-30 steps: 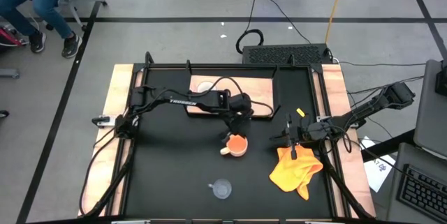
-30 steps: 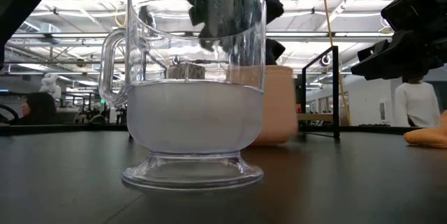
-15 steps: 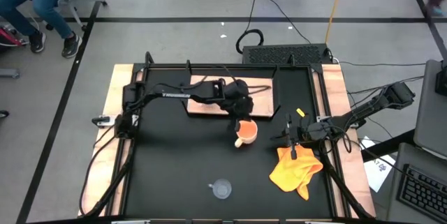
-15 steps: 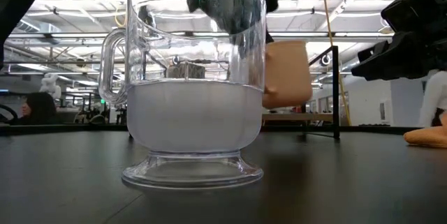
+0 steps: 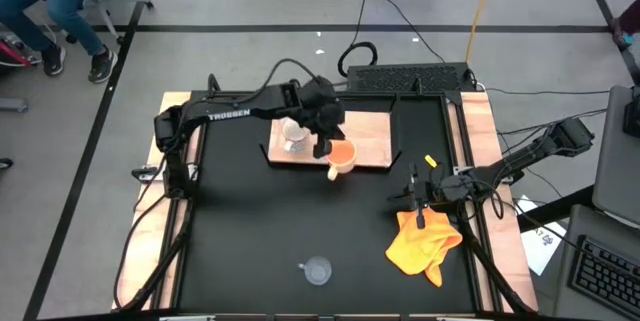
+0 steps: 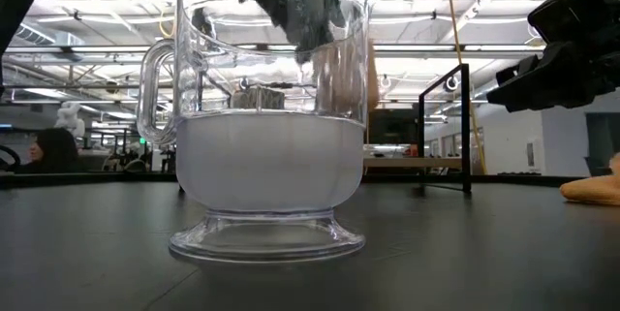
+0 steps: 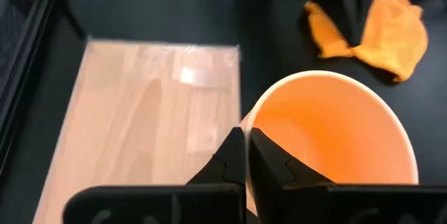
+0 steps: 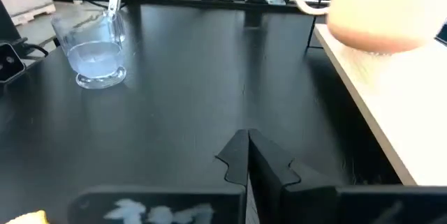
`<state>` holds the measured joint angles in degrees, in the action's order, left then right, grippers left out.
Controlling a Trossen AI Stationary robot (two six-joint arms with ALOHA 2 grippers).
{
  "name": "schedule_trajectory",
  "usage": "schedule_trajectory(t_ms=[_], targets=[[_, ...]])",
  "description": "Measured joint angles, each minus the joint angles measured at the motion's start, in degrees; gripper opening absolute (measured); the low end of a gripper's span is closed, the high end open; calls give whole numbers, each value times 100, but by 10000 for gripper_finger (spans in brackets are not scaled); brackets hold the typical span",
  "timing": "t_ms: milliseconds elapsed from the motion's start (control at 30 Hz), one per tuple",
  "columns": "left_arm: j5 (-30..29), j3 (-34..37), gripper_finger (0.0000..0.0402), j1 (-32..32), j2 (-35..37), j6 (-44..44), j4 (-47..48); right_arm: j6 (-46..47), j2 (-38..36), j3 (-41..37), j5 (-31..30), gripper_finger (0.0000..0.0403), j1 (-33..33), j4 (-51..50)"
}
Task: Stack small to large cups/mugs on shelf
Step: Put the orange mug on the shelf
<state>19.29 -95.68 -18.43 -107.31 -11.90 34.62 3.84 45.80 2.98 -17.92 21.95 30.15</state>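
Left gripper (image 5: 328,147) fingers clamp rim of orange-yellow mug (image 5: 341,157), held above light-wood shelf (image 5: 370,136). High view alone shows white mug (image 5: 294,135) on shelf. Clear footed glass cup (image 6: 263,117) near bench front. Right gripper (image 8: 246,155) fingers closed, empty

Orange-yellow mug (image 5: 341,156) hangs upright and open-mouthed over the front edge of the light-wood shelf (image 5: 370,133), rim pinched by the left gripper (image 5: 322,147). White mug (image 5: 293,135) sits upright on the shelf's left part. Clear glass cup (image 5: 318,272), handled and footed, stands alone near the table's front edge, well apart.
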Motion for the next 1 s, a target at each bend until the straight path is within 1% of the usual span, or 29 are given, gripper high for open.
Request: schedule_trajectory(t_ms=[100, 267, 367, 633, 800, 1000], targets=[[55, 0, 2, -225, -19, 7, 257, 0, 0, 0, -2, 0, -2, 79], [22, 0, 2, -471, -30, 44, 311, -15, 0, -1, -2, 0, -1, 175], [21, -131, 2, -597, -42, 65, 456, -17, 0, -2, -2, 0, -2, 209], [17, -489, 2, -928, -39, 420, 461, -102, 0, -1, -1, 0, -2, 398], [15, -498, 2, -973, -37, 436, 617, -129, 0, -2, -2, 0, -2, 394], [16, -498, 2, -791, -37, 431, 617, -151, 0, -2, -2, 0, -2, 391]])
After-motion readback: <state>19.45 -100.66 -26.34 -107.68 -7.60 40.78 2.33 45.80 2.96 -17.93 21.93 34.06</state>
